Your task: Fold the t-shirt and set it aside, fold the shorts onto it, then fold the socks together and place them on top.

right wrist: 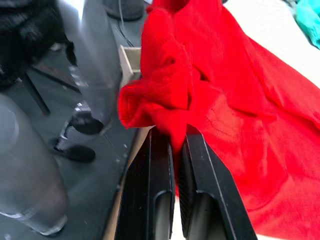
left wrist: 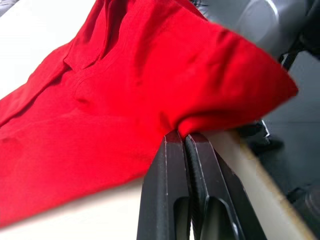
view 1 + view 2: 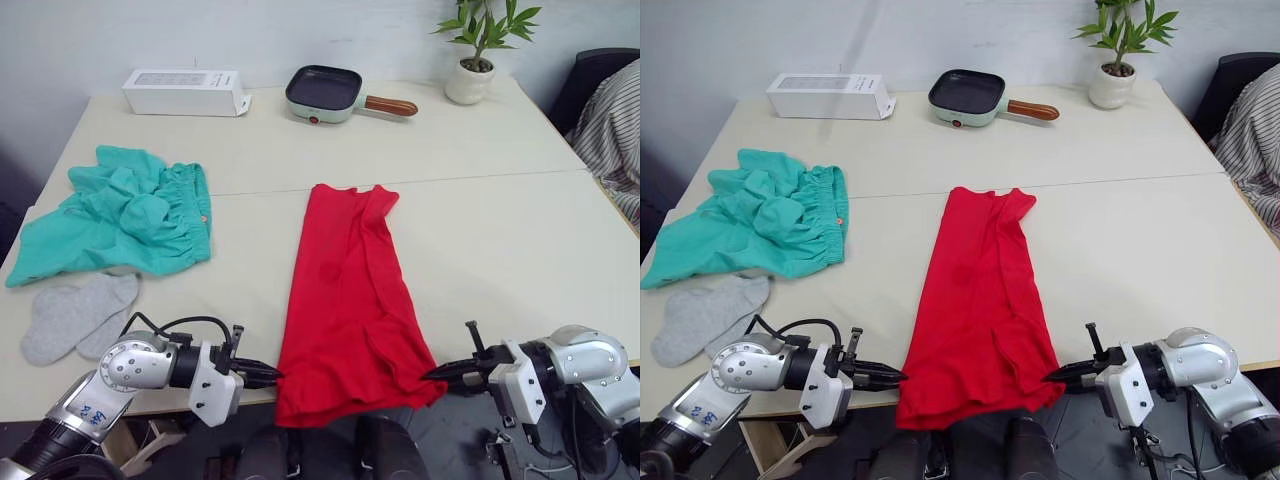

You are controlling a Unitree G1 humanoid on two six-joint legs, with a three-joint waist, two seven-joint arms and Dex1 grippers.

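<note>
Cream-coloured worktop [image 3: 480, 230] stretches out ahead of me against a pale wall, with a white box [image 3: 186, 92], a small green pan [image 3: 325, 93] and a potted plant [image 3: 478, 50] lined up along its far edge.

Biggest item first: the t-shirt [image 3: 345, 300] lies in the middle as a long narrow red strip running from mid-worktop to the near edge, where its end hangs slightly over. I judge the sideways folds are done and the lengthwise fold is what I am set up for; it has not been set aside yet.

To my left, the shorts [image 3: 120, 215] sit crumpled and unfolded, well apart from the shirt. Just nearer me than the shorts, the socks [image 3: 72, 315] lie loose and overlapping, not paired into a bundle. So both later stages are untouched, as far as I can see.

My left gripper [image 3: 268, 376] has its fingers [image 2: 176, 185] clamped tight on the near left corner of the t-shirt. My right gripper [image 3: 432, 374] has its fingers [image 1: 156, 185] pinched on red cloth at the near right corner.
</note>
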